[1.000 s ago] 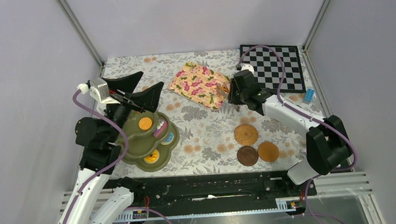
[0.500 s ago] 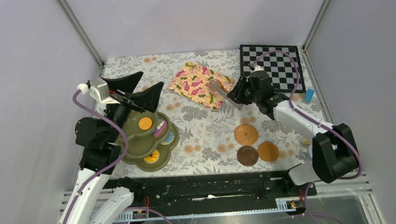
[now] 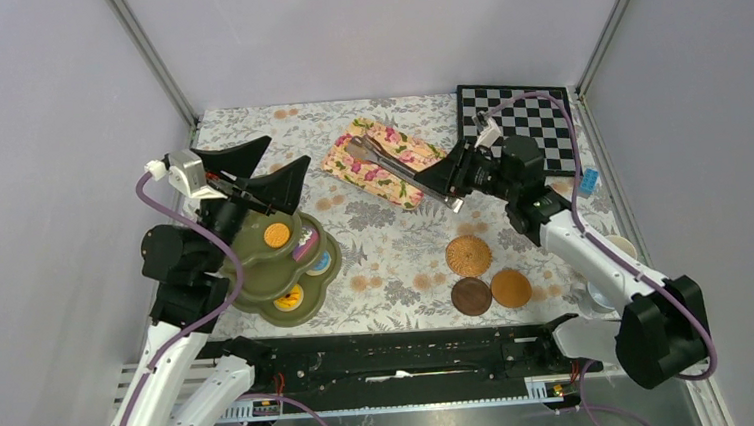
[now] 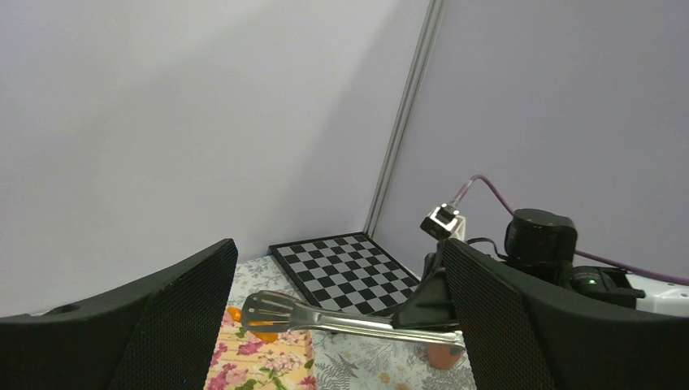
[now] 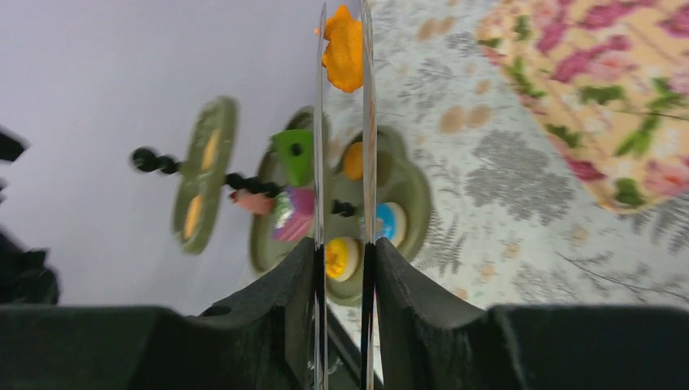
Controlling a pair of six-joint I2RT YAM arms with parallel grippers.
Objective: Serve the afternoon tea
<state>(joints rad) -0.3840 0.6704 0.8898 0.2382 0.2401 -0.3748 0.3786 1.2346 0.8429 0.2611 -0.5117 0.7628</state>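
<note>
metal tongs (image 3: 395, 167) are clamped between the fingers of the right gripper (image 3: 443, 181), at right of centre in the overhead view, and a small orange toy pastry (image 5: 343, 49) is pinched at their tips, above the pink floral cloth (image 3: 381, 188). the olive-green three-tier scalloped stand (image 3: 257, 271) is seen at lower left, well apart, partly filled. the left gripper (image 3: 265, 173) is held wide and empty just above that stand. the pastry is judged to be gripped only by the blade ends, so it could be dropped on the way across if the squeeze is eased or the tongs are twisted. the tongs could also be knocked against the left gripper or the stand's beaded post if the approach is made low.
</note>
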